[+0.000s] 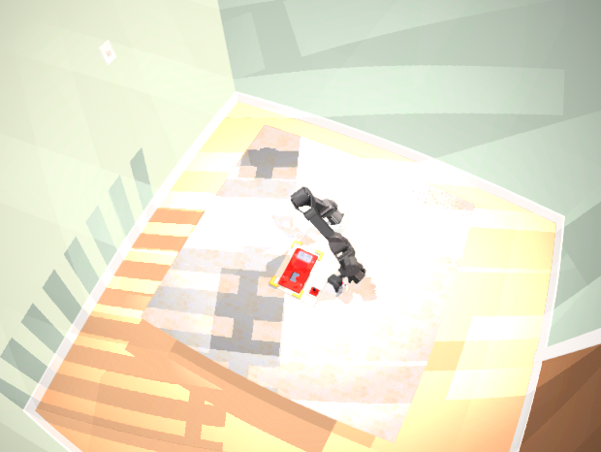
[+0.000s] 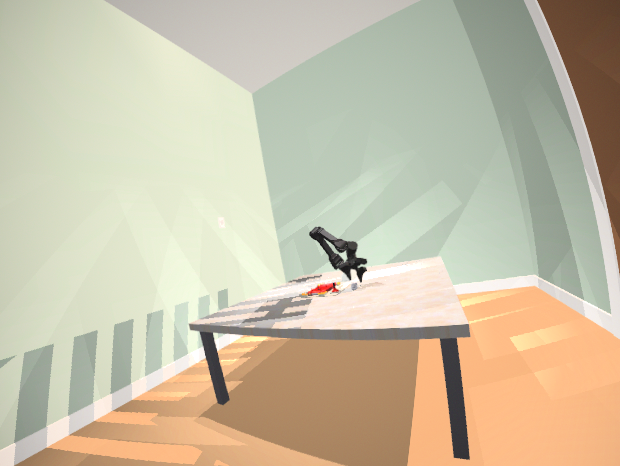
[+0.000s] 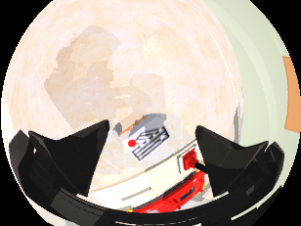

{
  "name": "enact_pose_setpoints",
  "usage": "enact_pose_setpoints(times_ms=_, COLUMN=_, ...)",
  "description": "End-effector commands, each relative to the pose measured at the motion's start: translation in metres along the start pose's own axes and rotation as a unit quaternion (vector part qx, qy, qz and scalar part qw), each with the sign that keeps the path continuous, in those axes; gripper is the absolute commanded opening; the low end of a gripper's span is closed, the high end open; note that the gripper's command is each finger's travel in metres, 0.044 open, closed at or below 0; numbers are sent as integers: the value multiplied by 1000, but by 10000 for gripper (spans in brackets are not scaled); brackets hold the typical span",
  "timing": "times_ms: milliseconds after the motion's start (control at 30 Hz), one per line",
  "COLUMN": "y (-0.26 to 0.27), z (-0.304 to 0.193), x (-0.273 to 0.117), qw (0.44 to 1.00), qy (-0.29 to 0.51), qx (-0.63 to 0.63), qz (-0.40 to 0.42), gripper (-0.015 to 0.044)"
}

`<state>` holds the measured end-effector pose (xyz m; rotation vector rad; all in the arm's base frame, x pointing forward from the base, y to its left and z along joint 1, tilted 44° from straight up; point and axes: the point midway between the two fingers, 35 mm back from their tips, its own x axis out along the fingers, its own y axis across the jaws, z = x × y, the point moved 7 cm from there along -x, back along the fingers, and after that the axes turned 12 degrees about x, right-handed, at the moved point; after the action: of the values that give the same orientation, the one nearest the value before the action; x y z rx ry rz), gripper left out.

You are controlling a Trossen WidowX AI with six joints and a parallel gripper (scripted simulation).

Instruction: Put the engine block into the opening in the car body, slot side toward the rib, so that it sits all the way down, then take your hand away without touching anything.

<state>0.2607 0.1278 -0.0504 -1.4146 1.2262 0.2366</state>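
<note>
The engine block (image 3: 152,145) (image 2: 354,286), pale grey with dark stripes and a red dot on top, stands on the table beside the car's white base plate. My gripper (image 3: 153,127) (image 2: 354,281) is open and empty above it. In the wrist view the block lies between and a little below the fingertips, turned at an angle to them. The red car body (image 1: 304,268) (image 2: 322,289) sits to the left of the gripper in the top and exterior views. It has a grey-looking opening (image 1: 294,276). The rib and the block's slot cannot be made out.
Yellow corner pieces (image 1: 273,281) stand around the car body. A small red part with a black pin (image 1: 314,291) (image 3: 190,160) is at the base plate's near end, close to the right finger in the wrist view. The table (image 2: 400,310) carries the arm and parts.
</note>
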Motion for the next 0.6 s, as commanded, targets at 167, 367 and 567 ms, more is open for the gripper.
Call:
enact_pose_setpoints(times_ms=167, y=-4, z=10, x=3, qw=987, qy=18, qx=-156, qz=32, gripper=440)
enact_pose_setpoints(times_ms=367, y=-8, z=14, x=3, qw=965, qy=26, qx=-254, qz=54, gripper=440)
enact_pose_setpoints(times_ms=567, y=-11, z=17, x=3, qw=933, qy=31, qx=-349, qz=78, gripper=440)
